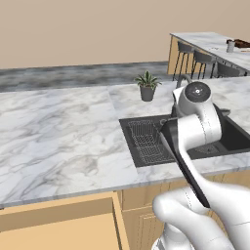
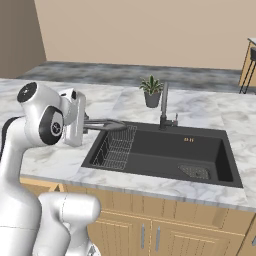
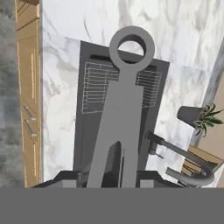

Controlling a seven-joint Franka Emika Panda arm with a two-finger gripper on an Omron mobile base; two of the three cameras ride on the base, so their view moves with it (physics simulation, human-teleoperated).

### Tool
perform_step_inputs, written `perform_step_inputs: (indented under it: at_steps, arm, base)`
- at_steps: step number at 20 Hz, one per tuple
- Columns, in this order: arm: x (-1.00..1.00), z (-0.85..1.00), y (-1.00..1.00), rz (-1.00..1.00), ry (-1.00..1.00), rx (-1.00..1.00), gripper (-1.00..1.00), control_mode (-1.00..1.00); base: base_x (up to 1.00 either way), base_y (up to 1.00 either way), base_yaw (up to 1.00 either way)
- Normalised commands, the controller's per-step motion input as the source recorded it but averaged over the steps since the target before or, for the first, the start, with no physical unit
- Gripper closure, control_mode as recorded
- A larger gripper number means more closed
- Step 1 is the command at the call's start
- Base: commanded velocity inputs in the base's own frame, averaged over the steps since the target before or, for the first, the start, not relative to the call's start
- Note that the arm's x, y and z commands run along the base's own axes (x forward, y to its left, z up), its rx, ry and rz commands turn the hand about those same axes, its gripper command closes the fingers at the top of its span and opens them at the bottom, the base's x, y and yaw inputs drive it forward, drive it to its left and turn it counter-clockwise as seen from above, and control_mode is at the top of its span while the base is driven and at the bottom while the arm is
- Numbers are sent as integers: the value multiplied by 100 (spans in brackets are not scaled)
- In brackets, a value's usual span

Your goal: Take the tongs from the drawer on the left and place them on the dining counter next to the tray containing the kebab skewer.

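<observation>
The slim grey metal tongs (image 3: 124, 113), ring end outward, are gripped between the fingers of the two-finger gripper (image 3: 111, 177) and carried level above the black sink (image 2: 165, 150) of the marble worktop (image 1: 58, 132). The light-wood drawer (image 1: 58, 219) is seen standing open at lower left. The long white marble dining counter (image 1: 210, 44) lies well apart, at upper right, where a dark brown shape, probably the tray (image 1: 242, 44), is faintly visible. Risk is judged twofold: the projecting tongs could be knocked against the dark faucet (image 2: 164, 107) or the potted plant (image 2: 152, 91) during a swing, and a narrow grip could let them pivot or slip.

Kitchen — black sink (image 2: 165, 150); marble worktop (image 1: 58, 132)
</observation>
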Motion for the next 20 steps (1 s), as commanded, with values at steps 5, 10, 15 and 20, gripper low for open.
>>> perform_step_inputs:
  at_steps: [5,10,15,20]
  arm:
    - [-1,0,-2,0,0,0,100,100]
    - [0,0,0,0,0,0,100,100]
    - [0,0,0,0,0,0,100,100]
    - [0,0,0,0,0,0,100,100]
  base:
    - [-3,-3,-1]
    - [-31,-27,-12]
    - [-44,-76,-16]
    - [-13,-90,-7]
